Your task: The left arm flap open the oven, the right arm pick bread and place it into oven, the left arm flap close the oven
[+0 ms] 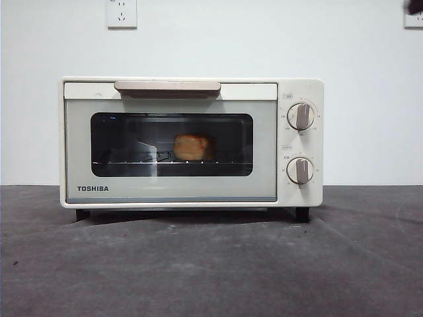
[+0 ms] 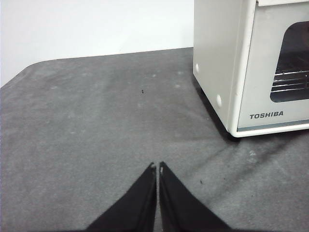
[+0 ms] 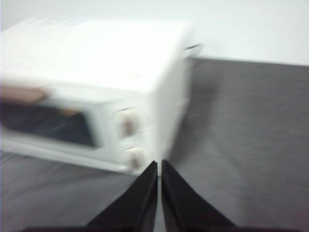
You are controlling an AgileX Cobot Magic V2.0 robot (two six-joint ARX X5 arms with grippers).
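Observation:
The cream-white TOSHIBA oven (image 1: 192,142) stands in the middle of the table with its door shut. Through the dark glass the golden-brown bread (image 1: 193,147) rests on the wire rack inside. My left gripper (image 2: 158,166) is shut and empty, low over the grey cloth to the oven's (image 2: 241,63) left front corner. In the blurred right wrist view my right gripper (image 3: 159,164) is shut and empty, raised off the oven's (image 3: 96,87) knob-side corner. A black tip (image 1: 416,5) shows at the front view's top right corner.
Grey cloth (image 1: 211,264) covers the table in front of the oven and to both sides. A white wall with a socket (image 1: 121,13) stands behind. The beige bar handle (image 1: 167,86) runs along the door's top; two knobs (image 1: 301,116) sit on the right.

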